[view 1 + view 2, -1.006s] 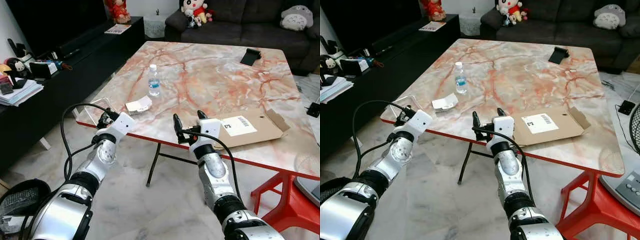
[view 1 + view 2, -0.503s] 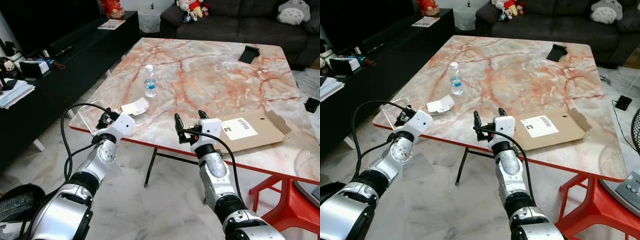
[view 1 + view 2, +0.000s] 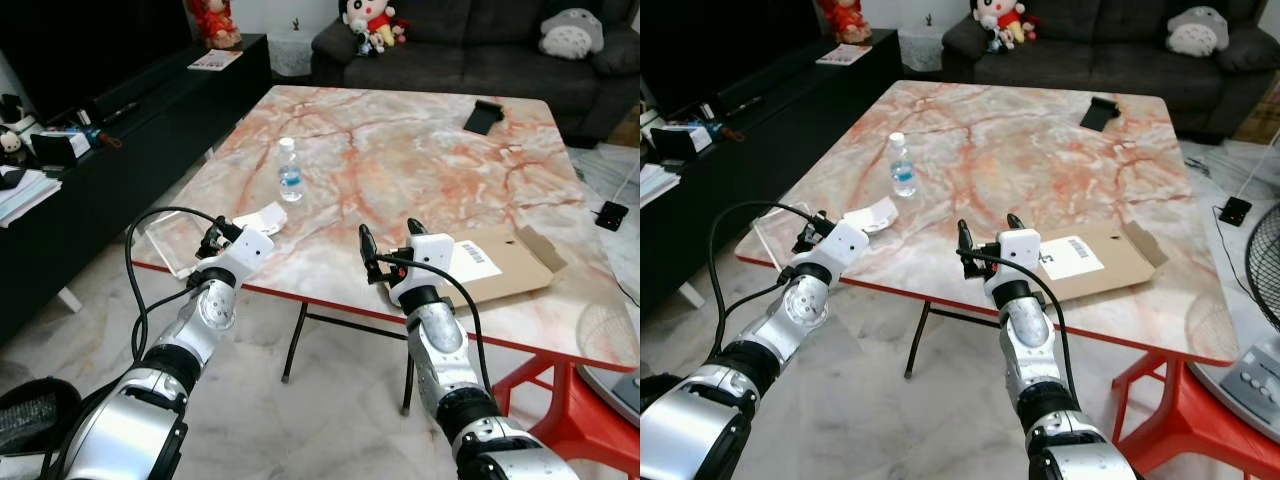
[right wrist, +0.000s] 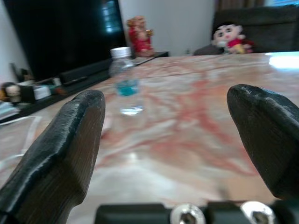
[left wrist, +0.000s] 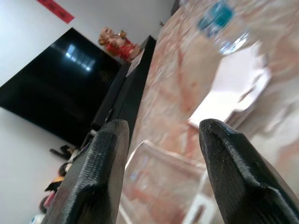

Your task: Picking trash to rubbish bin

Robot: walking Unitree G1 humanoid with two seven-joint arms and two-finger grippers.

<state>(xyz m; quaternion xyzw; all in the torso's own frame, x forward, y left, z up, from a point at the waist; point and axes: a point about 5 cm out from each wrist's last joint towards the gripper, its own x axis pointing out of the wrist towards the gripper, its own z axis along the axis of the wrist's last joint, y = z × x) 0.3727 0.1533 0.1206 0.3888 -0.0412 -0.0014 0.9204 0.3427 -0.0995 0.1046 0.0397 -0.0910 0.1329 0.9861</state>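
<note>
Both grippers raised at near edge of marble table (image 3: 420, 150), fingers spread wide, empty — poised for pickup. Left gripper (image 3: 213, 240) just before white wrapper (image 3: 262, 218); right gripper (image 3: 385, 245) beside flattened carton (image 3: 500, 262). Bottle (image 3: 290, 172) upright just beyond wrapper.

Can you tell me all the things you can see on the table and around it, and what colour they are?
table: 1, orange and white marble top, in front of the robot
water bottle: 1, clear with blue label, upright on the table's left part
white paper box: 1, white, near the table's left front edge
cardboard box: 1, brown with a white label, flat near the front edge
black object: 1, black, far right part of the table
sofa: 1, dark grey, behind the table
plush toys: several, mixed colours, on the sofa
stool: 1, red, under the table's right side
left gripper: 1, black fingers, open, at the table's left front edge
right gripper: 1, black fingers, open, over the front edge
</note>
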